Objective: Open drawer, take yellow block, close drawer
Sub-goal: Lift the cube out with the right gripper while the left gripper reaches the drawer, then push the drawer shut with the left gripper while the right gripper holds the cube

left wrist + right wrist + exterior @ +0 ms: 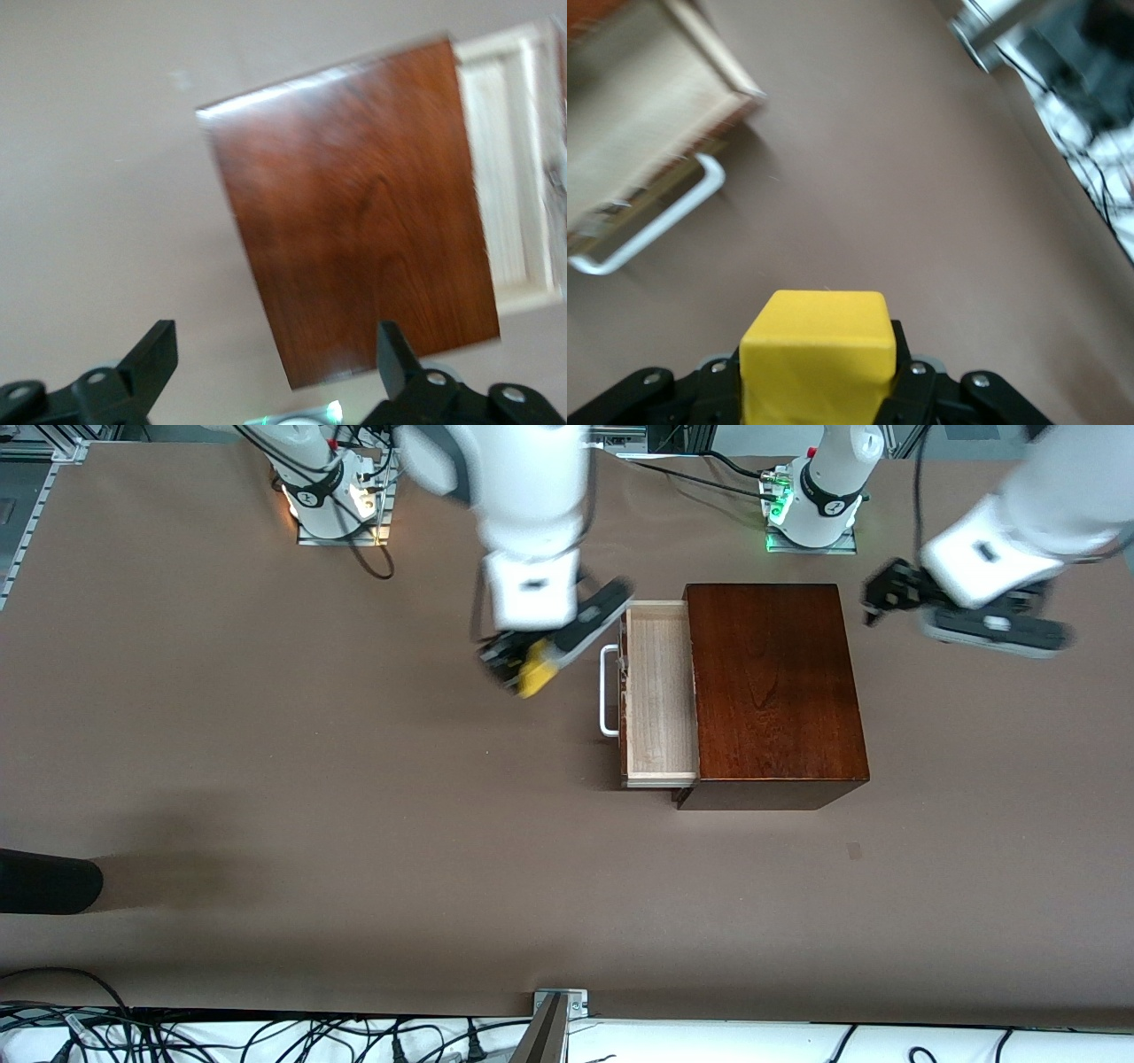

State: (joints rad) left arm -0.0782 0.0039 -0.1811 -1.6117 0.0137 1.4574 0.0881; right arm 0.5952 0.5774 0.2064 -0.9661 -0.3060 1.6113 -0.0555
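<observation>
Right gripper: hanging in the air over bare brown table, at about nine o'clock from the cabinet in the front view, its fingers pinching the small bright yellow cube; in the right wrist view that yellow block is sitting squarely between the black fingers.
Drawer: the shallow pale-wood tray with the white loop handle is standing pulled out of the glossy dark mahogany box cabinet, and it is showing nothing inside.
Left gripper: moving through the air at about three o'clock from the cabinet, its black fingers spread wide.
Slip risk: the cube is looking held by friction alone, so a quick swing is likely to shake it loose over the table.
Closing risk: the drawer is waiting to be pushed in; a push off the handle's middle is likely to skew the tray or shove the whole cabinet.
Collision risk: the right arm is hanging just beside the handle, so a careless move could be clipping it.
</observation>
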